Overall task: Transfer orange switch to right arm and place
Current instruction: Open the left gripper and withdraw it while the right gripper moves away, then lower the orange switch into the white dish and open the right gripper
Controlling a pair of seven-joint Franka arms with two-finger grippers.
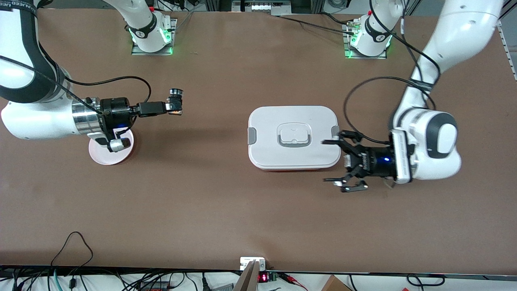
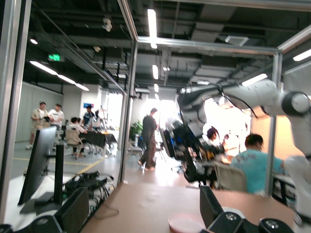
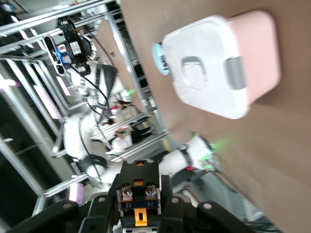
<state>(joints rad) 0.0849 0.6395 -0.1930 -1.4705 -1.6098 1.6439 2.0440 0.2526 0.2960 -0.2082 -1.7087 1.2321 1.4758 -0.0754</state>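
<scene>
Switch (image 1: 175, 106) sits clamped in the right gripper (image 1: 173, 107), its jaws closed on the little black body with the orange end showing (the wrist view shows it pinched between the two fingers (image 3: 140, 201) too). That gripper hangs over bare desk (image 1: 202, 210) toward the right arm's end, with a pink plate (image 1: 106, 157) under the wrist. A white lidded box (image 1: 293, 137) sits mid-desk. Left gripper (image 1: 341, 161) hovers just beside the box, jaws spread wide, holding nothing.
</scene>
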